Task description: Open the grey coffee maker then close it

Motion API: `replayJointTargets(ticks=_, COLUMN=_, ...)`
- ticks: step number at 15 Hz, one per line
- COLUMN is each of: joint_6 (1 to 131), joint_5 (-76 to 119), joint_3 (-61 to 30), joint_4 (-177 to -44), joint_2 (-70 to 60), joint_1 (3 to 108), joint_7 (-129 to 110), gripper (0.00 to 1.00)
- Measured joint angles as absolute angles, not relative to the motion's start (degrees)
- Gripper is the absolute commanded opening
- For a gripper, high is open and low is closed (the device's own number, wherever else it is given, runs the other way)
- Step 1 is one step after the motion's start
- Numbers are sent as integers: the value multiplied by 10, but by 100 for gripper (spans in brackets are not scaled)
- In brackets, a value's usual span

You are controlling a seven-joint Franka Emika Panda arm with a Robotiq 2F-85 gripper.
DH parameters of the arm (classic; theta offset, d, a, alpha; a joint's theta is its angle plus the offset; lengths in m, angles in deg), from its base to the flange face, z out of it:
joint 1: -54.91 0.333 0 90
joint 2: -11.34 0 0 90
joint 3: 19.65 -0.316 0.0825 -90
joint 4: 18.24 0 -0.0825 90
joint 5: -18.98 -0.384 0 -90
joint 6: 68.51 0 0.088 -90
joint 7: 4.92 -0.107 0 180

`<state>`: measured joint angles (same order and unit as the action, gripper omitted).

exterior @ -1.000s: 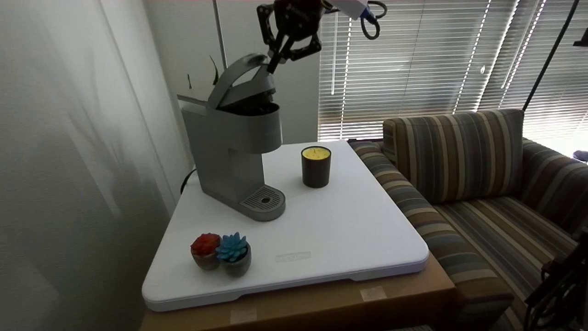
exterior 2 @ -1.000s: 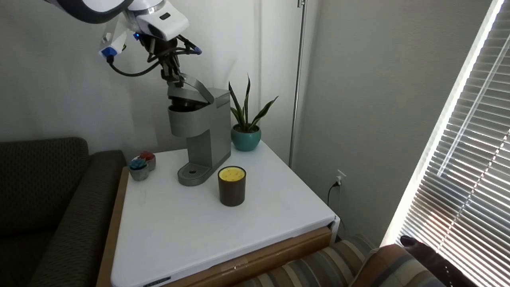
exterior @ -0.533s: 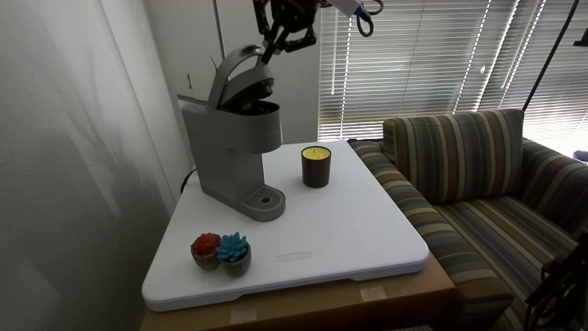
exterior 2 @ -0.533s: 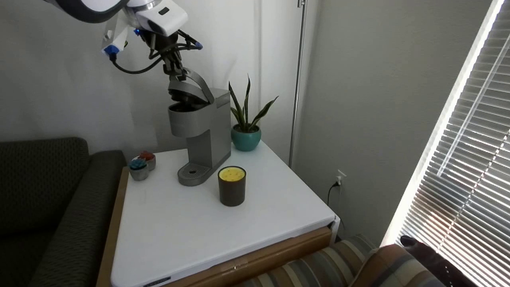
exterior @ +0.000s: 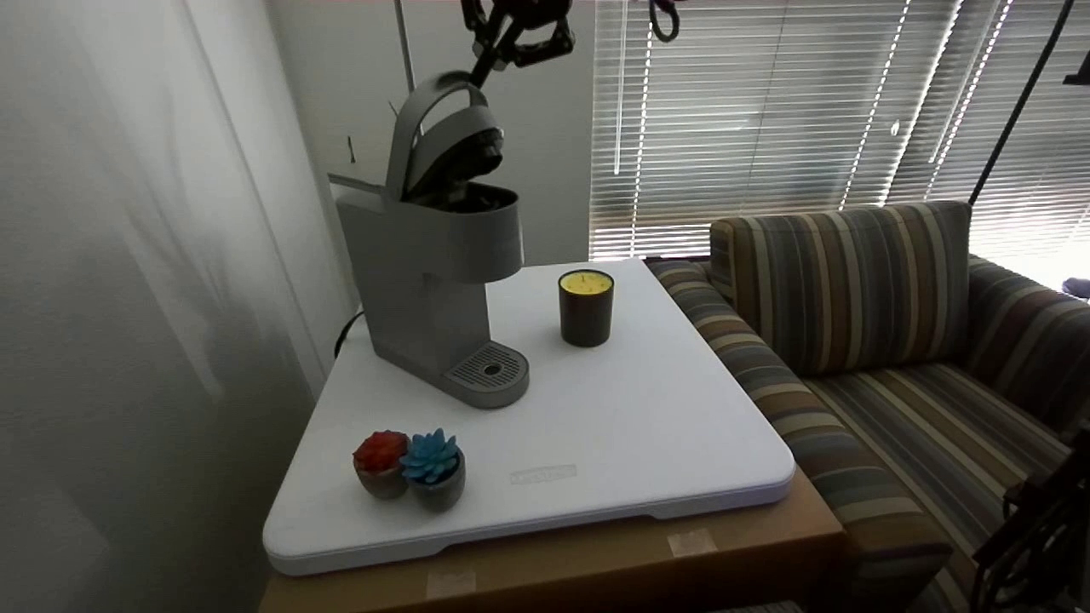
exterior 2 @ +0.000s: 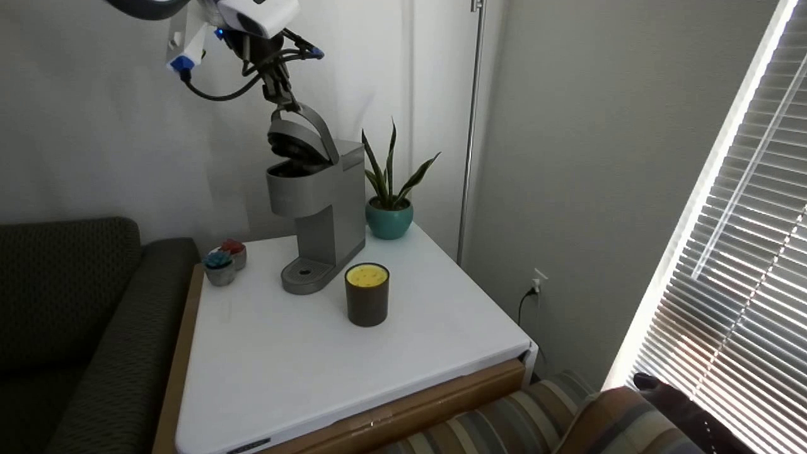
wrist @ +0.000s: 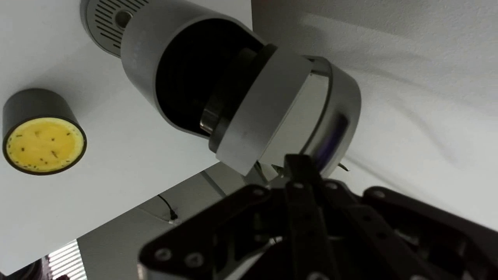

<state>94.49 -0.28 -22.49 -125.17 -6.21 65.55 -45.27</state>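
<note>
A: And up it goes! The lid [exterior: 460, 136] is being raised: compared with a second ago it is tilted more steeply, and a wider gap is shown above the brew head [exterior: 490, 243].

B: Where is the grey coffee maker [exterior: 426, 264] itself?

A: Stood upright on the white bench [exterior: 647, 426]. Its body has not been shifted, and the drip tray [exterior: 487, 370] is kept exactly in place.

B: And the fingers [wrist: 299, 171]?

A: Clenched tight against each other! They have been carried higher along with the lid, and in both exterior views their tips are seen right at the crest of the arched handle [exterior: 415, 115].

B: Hooked under it?

A: That cannot be told for certain. In the wrist view the handle's edge is partly covered by the tips.

B: Anything disturbed nearby?

A: All held steady! The dark candle [exterior 2: 367, 296], the red succulent [exterior: 382, 455] with the blue succulent [exterior: 431, 460] just beside it, and the snake plant [exterior 2: 389, 173] in its teal pot [exterior 2: 389, 222] are left where they were.
</note>
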Motion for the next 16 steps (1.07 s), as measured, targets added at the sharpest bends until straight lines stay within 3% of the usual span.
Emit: replayJointTargets(ticks=16, joint_6=945, joint_5=-3, joint_3=-225, joint_4=-1198, joint_2=-92, joint_1=655, joint_7=-444, gripper=0)
